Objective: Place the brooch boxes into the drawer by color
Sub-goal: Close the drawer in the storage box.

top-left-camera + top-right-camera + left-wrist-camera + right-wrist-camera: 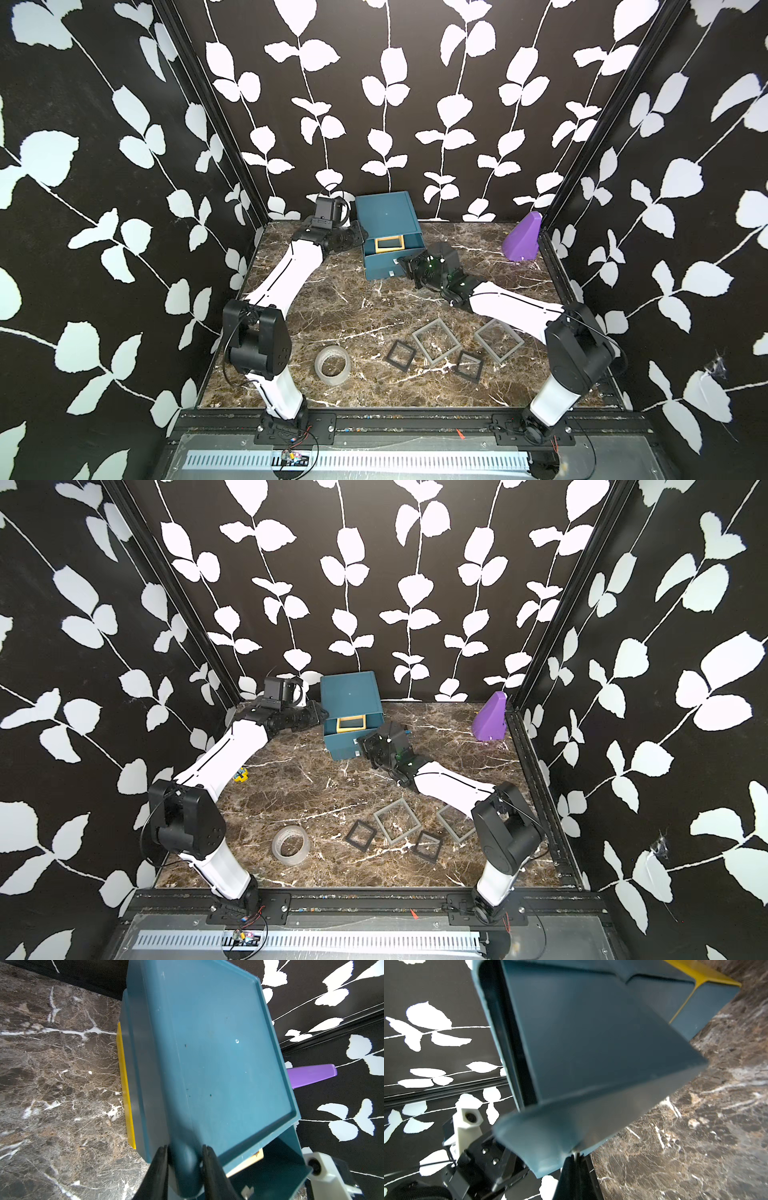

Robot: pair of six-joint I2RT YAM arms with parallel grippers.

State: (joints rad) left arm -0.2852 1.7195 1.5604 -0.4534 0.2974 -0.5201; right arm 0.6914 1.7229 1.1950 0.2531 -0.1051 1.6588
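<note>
While the chest point(386, 212) is clamped at a corner by the left end effector point(184, 1159) and the tab point(574, 1152) of the open top drawer point(370, 245) is pinched by the closed right end effector point(574, 1157), slip off that tiny tab or skewing of the chest on the table point(332, 299) is judged likely. One yellow box point(389, 243) is seen inside; a second cannot be made out. Grey boxes point(436, 341) and black boxes point(401, 354) are left at the table's front.

light: bright, even | shadows: soft | right wrist: drawer point(591, 1043) near corner blurred | top views: sharp
</note>
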